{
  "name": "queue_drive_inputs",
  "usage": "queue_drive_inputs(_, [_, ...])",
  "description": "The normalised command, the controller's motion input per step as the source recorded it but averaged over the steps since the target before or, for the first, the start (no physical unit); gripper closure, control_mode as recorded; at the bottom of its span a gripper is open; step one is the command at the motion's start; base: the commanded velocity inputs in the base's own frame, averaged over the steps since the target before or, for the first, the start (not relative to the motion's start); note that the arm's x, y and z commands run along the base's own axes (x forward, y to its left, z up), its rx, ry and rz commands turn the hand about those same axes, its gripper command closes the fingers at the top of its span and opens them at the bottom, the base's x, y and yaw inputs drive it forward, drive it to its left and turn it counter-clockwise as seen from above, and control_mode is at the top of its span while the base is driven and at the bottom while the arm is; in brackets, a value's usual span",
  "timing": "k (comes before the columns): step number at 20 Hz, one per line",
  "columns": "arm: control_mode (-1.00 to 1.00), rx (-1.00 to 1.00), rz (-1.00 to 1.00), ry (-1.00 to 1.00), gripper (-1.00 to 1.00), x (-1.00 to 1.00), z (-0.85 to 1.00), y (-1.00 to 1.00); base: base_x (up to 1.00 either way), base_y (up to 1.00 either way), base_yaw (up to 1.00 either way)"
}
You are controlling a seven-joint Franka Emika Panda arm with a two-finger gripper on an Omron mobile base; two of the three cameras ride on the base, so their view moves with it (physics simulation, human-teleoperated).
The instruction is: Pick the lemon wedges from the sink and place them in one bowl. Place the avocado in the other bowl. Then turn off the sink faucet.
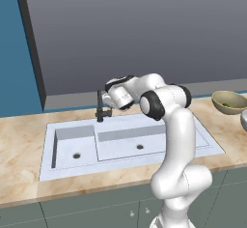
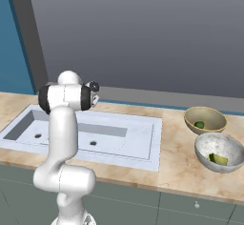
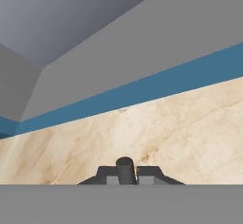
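Observation:
The dark sink faucet stands at the back rim of the pale double-basin sink. My gripper is right at its top. In the hand view my gripper is shut, with a short dark cylinder of the faucet wedged between the two fingertips. The avocado lies in the tan bowl. The yellow-green lemon wedges lie in the grey bowl in front of it. Both basins look bare, with only their drain holes showing.
The bowls stand on the marble counter right of the sink. A grey wall with a blue strip runs close behind the faucet. My own arm reaches over the longer basin.

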Motion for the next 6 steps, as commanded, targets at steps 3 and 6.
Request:
queue_drive_inputs(3, [-1.00, 0.01, -0.05, 0.00, 1.00, 0.00, 0.00, 0.31, 0.00, 0.00, 0.00])
queue_drive_inputs(6, [-1.00, 0.01, -0.02, 0.00, 1.00, 0.04, 0.00, 0.18, 0.00, 0.00, 0.00])
